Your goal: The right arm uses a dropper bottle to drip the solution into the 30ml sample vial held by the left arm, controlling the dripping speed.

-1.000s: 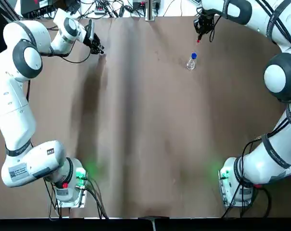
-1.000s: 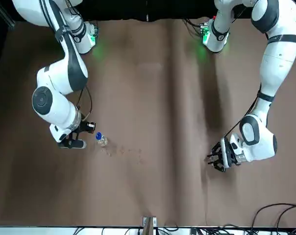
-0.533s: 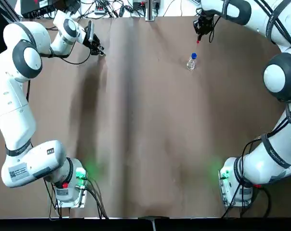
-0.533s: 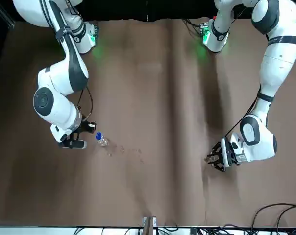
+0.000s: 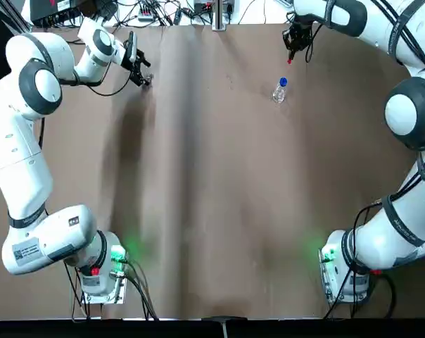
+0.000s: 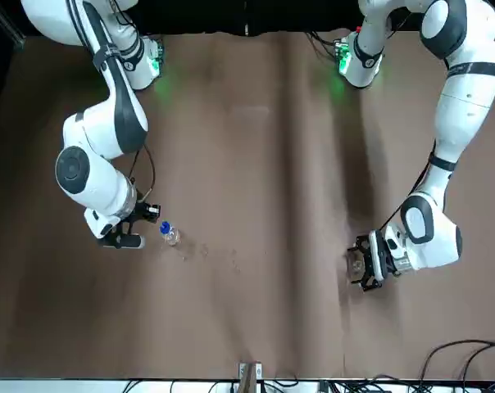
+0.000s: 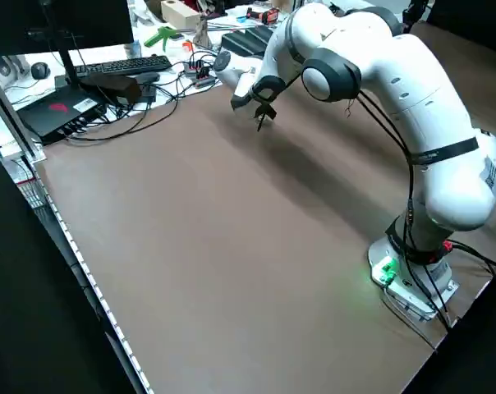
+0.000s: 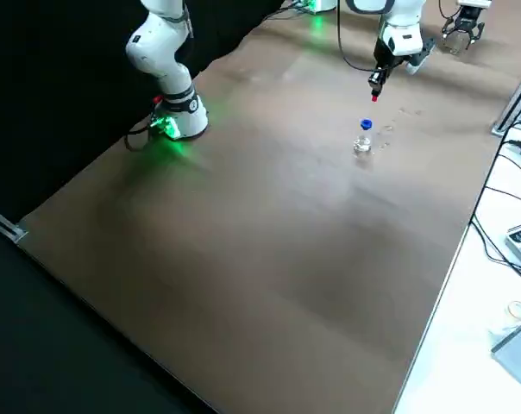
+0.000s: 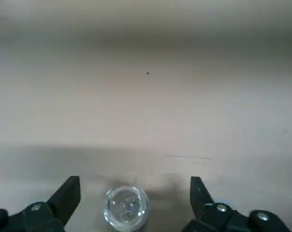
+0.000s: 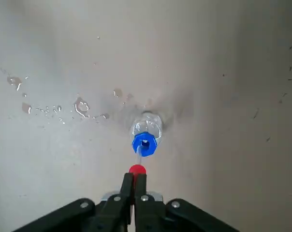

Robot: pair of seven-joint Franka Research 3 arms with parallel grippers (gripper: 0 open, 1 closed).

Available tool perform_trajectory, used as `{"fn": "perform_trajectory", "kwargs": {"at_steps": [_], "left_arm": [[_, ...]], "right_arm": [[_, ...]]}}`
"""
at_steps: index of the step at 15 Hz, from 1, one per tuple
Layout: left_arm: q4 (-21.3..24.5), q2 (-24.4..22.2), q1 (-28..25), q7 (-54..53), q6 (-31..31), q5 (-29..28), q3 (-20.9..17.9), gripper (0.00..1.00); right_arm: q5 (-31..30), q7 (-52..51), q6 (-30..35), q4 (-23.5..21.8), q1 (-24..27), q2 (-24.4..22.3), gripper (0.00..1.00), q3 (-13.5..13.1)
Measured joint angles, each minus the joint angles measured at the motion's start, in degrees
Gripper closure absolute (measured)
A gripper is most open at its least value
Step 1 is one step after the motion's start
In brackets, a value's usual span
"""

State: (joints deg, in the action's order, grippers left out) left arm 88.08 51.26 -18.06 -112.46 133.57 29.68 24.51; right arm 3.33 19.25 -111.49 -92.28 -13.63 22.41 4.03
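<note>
The dropper bottle (image 5: 279,90), clear with a blue collar, stands on the brown table at the far right. Its red-tipped dropper (image 10: 137,169) is out of the bottle and pinched in my right gripper (image 10: 134,178), which hangs just above and beyond the bottle (image 10: 145,135). In the top view that gripper (image 5: 291,44) is near the table's far edge. At the far left, my left gripper (image 5: 143,74) is open. The 30ml sample vial (image 9: 126,208) stands between its fingers (image 9: 68,193), with a gap on each side.
Spilled drops (image 10: 80,106) wet the table beside the bottle. A desk with a keyboard (image 7: 121,66) and cables lies past the far edge. Both arm bases (image 5: 100,271) sit at the near edge with green lights.
The left gripper has opened wide over the vial. The right gripper with the dropper stayed still above the bottle.
</note>
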Motion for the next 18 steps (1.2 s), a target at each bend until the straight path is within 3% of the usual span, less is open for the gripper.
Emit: {"fn": "perform_trajectory", "kwargs": {"at_steps": [3,6,10,13,18], "left_arm": [[-0.4,-0.1,-0.4,2.2,-0.5,0.0,0.0,0.0],[-1.3,-2.5,-1.2,13.0,-6.0,-4.1,0.0,0.0],[-2.2,-10.4,-1.2,32.3,-15.6,-13.4,0.5,0.0],[-2.1,-16.3,-0.6,46.1,-20.4,-17.0,1.0,0.0],[-2.0,-21.5,0.3,67.2,-24.9,-23.4,1.7,0.0]], "right_arm": [[0.0,0.0,0.0,0.0,0.0,0.0,0.96,0.0],[0.0,0.0,1.8,0.1,0.3,0.0,0.96,-0.1],[0.0,0.0,3.1,0.0,0.6,0.0,0.96,-0.1],[0.0,0.0,2.8,0.0,0.6,0.0,0.96,0.0],[0.0,0.0,-0.1,0.0,0.5,0.1,0.96,0.1]]}}
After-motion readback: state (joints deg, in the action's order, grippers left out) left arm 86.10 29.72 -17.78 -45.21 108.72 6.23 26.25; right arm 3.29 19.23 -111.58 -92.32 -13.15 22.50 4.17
